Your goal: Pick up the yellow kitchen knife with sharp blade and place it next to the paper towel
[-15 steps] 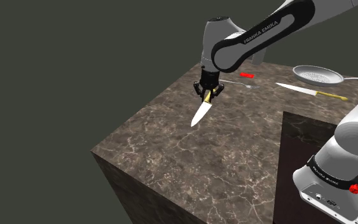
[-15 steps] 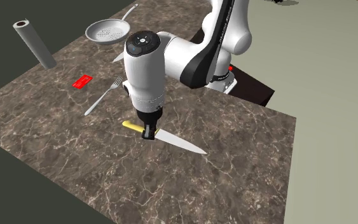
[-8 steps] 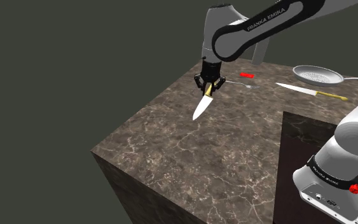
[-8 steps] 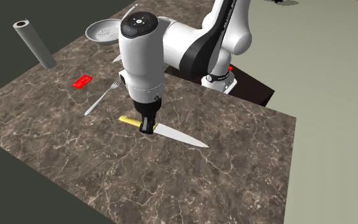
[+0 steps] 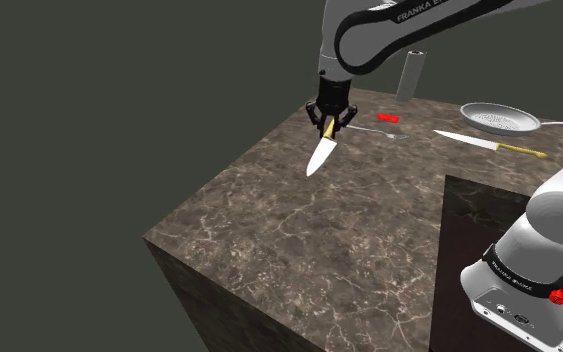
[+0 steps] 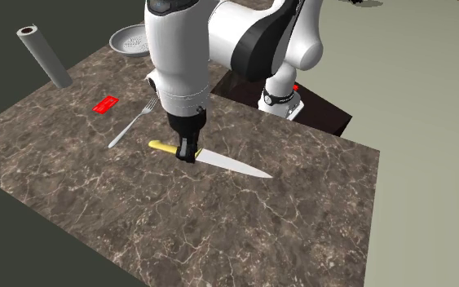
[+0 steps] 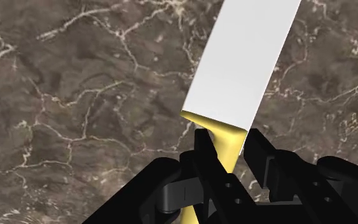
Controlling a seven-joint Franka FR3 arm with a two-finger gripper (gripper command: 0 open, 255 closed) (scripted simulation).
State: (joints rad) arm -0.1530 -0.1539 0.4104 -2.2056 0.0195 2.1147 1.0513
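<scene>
marble counter (image 5: 269,235), claw (image 5: 329,127) clasping yellow-handled knife (image 5: 319,158), grey pan (image 5: 499,120) well apart

Bare marbled bench (image 6: 244,236) open toward the second exterior view's near right, fork (image 6: 132,124), red tag (image 6: 105,103) and paper towel roll (image 6: 43,55) crowding the far left, pan (image 6: 126,39) beyond

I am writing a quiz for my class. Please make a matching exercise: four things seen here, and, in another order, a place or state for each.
1 yellow-handled knife with white blade
2 grey paper towel roll
3 small flat red object
4 silver fork

a lying between roll and fork
b clasped in the black gripper
c lying between red object and gripper
d standing near the counter's edge

Pairs: 1-b, 2-d, 3-a, 4-c
</scene>
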